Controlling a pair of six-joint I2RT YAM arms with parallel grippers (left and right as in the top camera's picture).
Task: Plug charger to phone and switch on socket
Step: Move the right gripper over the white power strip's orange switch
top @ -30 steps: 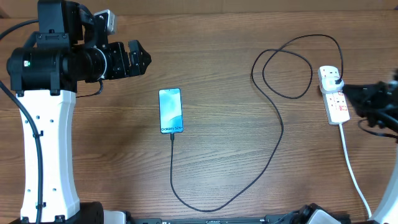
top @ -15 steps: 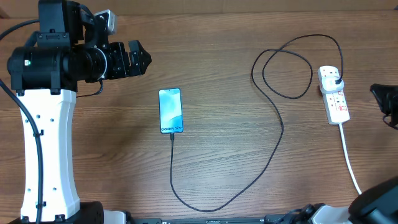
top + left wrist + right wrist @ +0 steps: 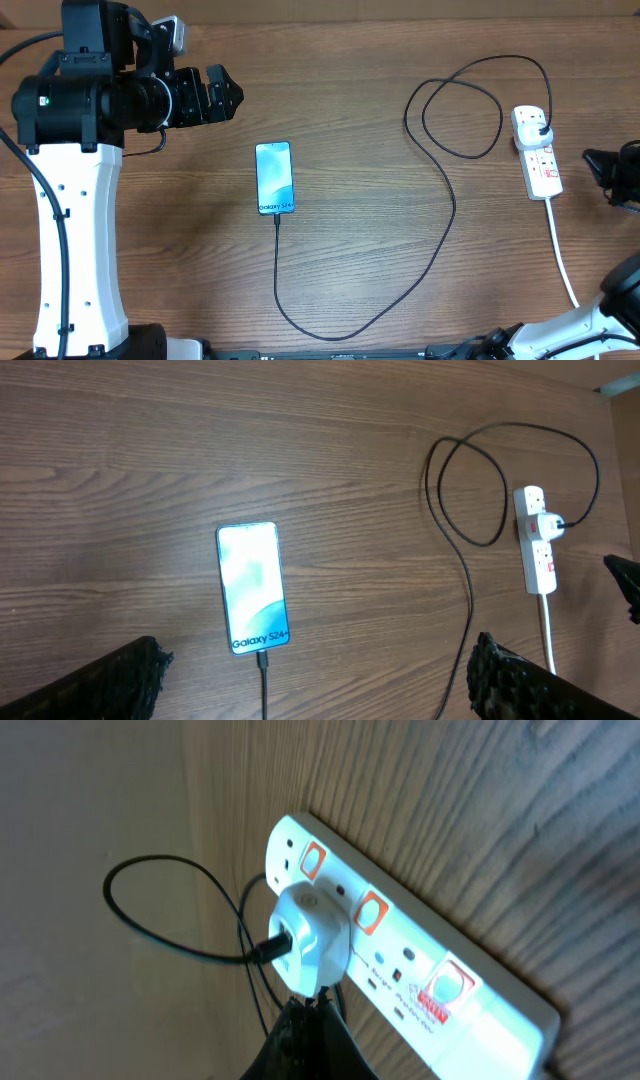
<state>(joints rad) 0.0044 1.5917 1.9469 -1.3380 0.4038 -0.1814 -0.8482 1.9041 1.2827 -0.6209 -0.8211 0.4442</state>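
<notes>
The phone (image 3: 274, 178) lies screen-up and lit at the table's middle, also in the left wrist view (image 3: 253, 588). The charger (image 3: 448, 215), a thin black cable, has its tip in the phone's near end (image 3: 263, 660). It curves round, loops, and ends in a plug (image 3: 540, 125) seated in the socket (image 3: 541, 165), a white strip at the right. My left gripper (image 3: 235, 98) is open and empty, high above the far left (image 3: 315, 660). My right gripper (image 3: 590, 160) is shut and empty just right of the socket. Its tips point at the plug (image 3: 310, 935) in the right wrist view (image 3: 310, 1010).
The socket's thick white cord (image 3: 563, 265) runs toward the near right edge. The strip's red-framed switches (image 3: 448, 990) show in the right wrist view. My left arm's white column (image 3: 70, 230) stands at the left side.
My right gripper drew back from the socket toward the right edge, then came slightly back in. Phone, cable, socket and left arm have not moved.
</notes>
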